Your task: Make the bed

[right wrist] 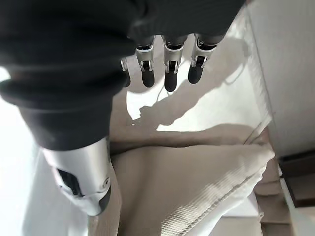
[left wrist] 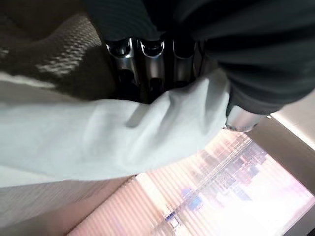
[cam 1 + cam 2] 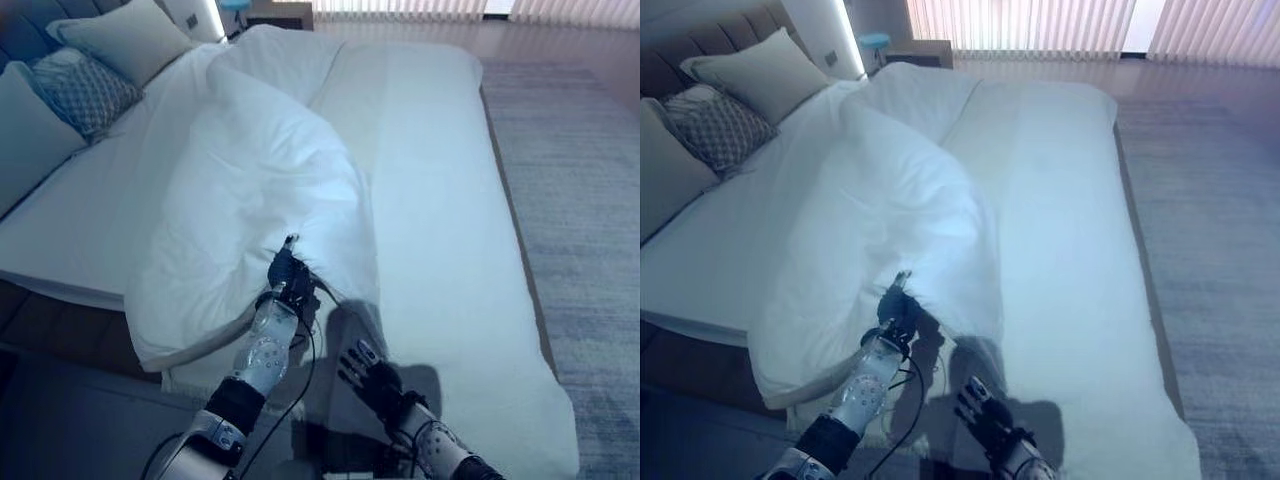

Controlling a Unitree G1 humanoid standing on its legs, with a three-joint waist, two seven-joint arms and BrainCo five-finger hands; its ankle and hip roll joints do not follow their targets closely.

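Observation:
A white duvet (image 3: pixel 260 190) lies bunched and folded over the left half of the bed (image 3: pixel 440 200), its near edge hanging over the side. My left hand (image 3: pixel 288 272) is raised above the bed's near edge and is shut on the duvet (image 2: pixel 98 137), a fold of white cloth pinched between its fingers (image 2: pixel 147 64) and thumb. My right hand (image 3: pixel 372 378) hovers low over the sheet at the bed's near corner, fingers (image 1: pixel 170 73) straight and holding nothing.
Several pillows, a patterned one (image 3: pixel 85 90) among them, lean on the headboard at the far left. A grey rug (image 3: pixel 580 200) covers the floor to the bed's right. A bedside table (image 3: pixel 280 14) stands beyond the bed, in front of curtains (image 3: pixel 1040 25).

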